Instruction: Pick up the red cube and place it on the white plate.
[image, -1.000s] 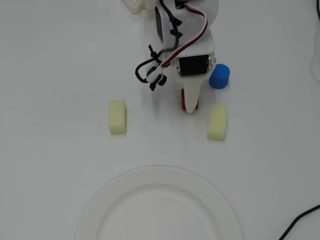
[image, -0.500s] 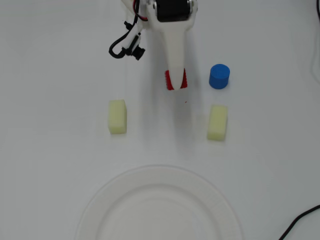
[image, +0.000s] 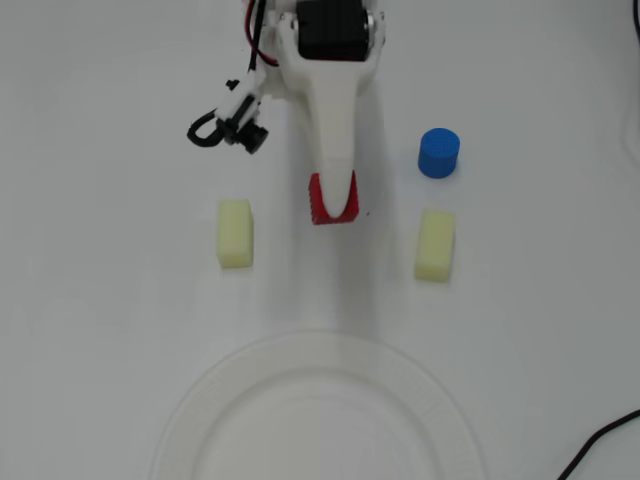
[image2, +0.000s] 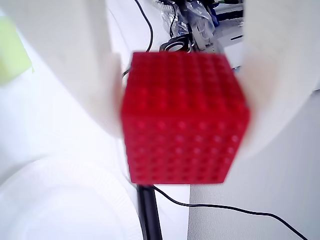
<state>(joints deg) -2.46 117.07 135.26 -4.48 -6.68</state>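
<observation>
Between the two white fingers (image2: 90, 65) of the end effector (image: 337, 205) sits the red cube (image2: 182, 117), filling the middle of the wrist view, its faces dotted with small bumps. Both fingers press against the cube's left and right sides, so the end effector is closed on it. From above, the white arm reaches down the middle of the overhead view and its tip covers part of the cube (image: 322, 203); the cube is lifted off the worktop. A pale yellow block (image: 235, 233) lies to the cube's left and another pale yellow block (image: 435, 244) to its right, each well apart from it. A blue cylinder (image: 439, 153) stands just above the right block. The white plate (image: 440, 415) lies at the bottom edge of the overhead view, below the cube and apart from it. A black cable (image2: 225, 207) crosses the wrist view beneath the cube.
</observation>
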